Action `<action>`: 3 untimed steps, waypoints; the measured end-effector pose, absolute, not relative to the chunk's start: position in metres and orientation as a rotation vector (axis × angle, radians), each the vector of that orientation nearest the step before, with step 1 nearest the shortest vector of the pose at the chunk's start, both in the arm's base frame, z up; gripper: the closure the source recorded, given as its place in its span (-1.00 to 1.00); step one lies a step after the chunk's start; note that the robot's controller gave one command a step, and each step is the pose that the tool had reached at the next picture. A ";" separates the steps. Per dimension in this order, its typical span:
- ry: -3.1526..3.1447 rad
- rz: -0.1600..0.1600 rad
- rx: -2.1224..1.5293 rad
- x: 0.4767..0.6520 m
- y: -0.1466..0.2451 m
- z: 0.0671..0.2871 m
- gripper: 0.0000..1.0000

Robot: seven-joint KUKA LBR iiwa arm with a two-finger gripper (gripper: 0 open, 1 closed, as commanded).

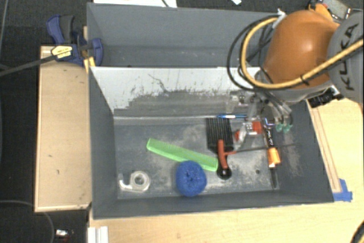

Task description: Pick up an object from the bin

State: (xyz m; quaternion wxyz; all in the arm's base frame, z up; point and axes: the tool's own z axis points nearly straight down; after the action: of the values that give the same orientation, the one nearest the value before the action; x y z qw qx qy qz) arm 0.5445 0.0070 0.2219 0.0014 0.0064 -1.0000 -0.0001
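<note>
Since your claw [250, 131] hangs low right beside the black brush [218, 132] with the red handle, I'd guess that's your pick. It lies flat with nothing stacked on it. Can't tell how wide the claw's open or if it's holding anything. The green comb [181, 154] and blue scrubber [190, 178] sit further off.
</note>
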 end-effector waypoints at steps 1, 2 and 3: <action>-3.145 -0.001 0.020 0.546 0.007 0.225 -1.00; -3.142 -0.001 -0.190 0.525 0.022 0.158 -1.00; -3.153 -0.001 -0.085 0.500 0.056 0.162 -1.00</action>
State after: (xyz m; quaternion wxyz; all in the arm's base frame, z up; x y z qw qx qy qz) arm 0.5003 0.0557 0.1615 -0.0062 -0.0270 -0.9996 -0.0005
